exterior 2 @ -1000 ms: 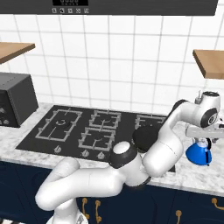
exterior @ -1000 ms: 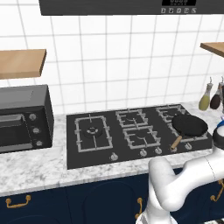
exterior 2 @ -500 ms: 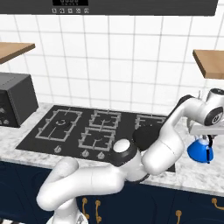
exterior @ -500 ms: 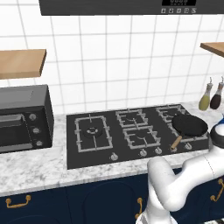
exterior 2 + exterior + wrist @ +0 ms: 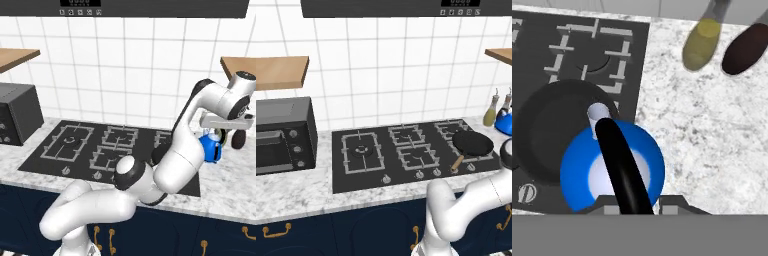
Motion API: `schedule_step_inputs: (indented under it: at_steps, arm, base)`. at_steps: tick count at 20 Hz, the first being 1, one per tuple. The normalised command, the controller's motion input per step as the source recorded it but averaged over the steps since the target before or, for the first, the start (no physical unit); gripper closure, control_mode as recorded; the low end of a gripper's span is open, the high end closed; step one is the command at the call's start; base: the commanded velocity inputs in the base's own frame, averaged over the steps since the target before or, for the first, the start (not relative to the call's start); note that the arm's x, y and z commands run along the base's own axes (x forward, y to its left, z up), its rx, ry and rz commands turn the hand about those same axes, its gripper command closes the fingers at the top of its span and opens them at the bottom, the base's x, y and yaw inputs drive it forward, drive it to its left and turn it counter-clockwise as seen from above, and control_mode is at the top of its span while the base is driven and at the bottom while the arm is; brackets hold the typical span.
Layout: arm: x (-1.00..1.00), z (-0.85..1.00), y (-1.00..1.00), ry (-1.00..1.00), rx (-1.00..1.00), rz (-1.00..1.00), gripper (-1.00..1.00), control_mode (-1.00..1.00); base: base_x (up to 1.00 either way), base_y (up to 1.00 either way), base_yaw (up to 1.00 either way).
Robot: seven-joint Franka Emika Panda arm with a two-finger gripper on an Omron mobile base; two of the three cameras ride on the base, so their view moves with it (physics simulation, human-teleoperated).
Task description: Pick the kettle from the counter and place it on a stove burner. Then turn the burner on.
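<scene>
The small blue kettle [image 5: 210, 149] hangs clear of the speckled counter [image 5: 227, 182], just right of the black cooktop. My gripper [image 5: 215, 131] is shut on its thin black handle [image 5: 621, 165]. Seen from the hand, the kettle [image 5: 587, 172] overlaps the rim of the black frying pan [image 5: 552, 135], and my gripper [image 5: 640, 204] pinches the handle at the bottom. In the left base view the kettle [image 5: 504, 121] sits at the right edge. The stove burner [image 5: 361, 150] with the wide grate is at the cooktop's left end, bare.
The frying pan [image 5: 472, 143] covers the right front burner, its wooden handle pointing at the knobs [image 5: 419, 174]. A yellow oil bottle [image 5: 702, 42] and a dark bottle [image 5: 744, 47] stand behind the kettle. A black toaster oven [image 5: 281, 135] sits far left.
The jaws have shut on the kettle's handle. The kettle has risen off the counter and moved a little left toward the cooktop.
</scene>
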Motion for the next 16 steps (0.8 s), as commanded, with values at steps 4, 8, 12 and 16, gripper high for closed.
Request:
schedule_step_inputs:
  at_steps: [4,8,12,16]
  arm:
    - [-0.04,0.54,1.0,-0.31,-0.02,0.0,1.0,-1.0]
    - [0.0,0.31,1.0,-0.33,-0.03,0.0,1.0,-1.0]
    - [0.0,0.06,1.0,-0.28,-0.06,0.0,1.0,-1.0]
    - [0.0,0.0,1.0,-0.23,-0.07,0.0,1.0,-1.0]
  base:
    - [0.0,0.0,0.0]
    - [0.0,0.0,0.0]
    - [0.0,0.0,0.0]
    - [0.0,0.0,0.0]
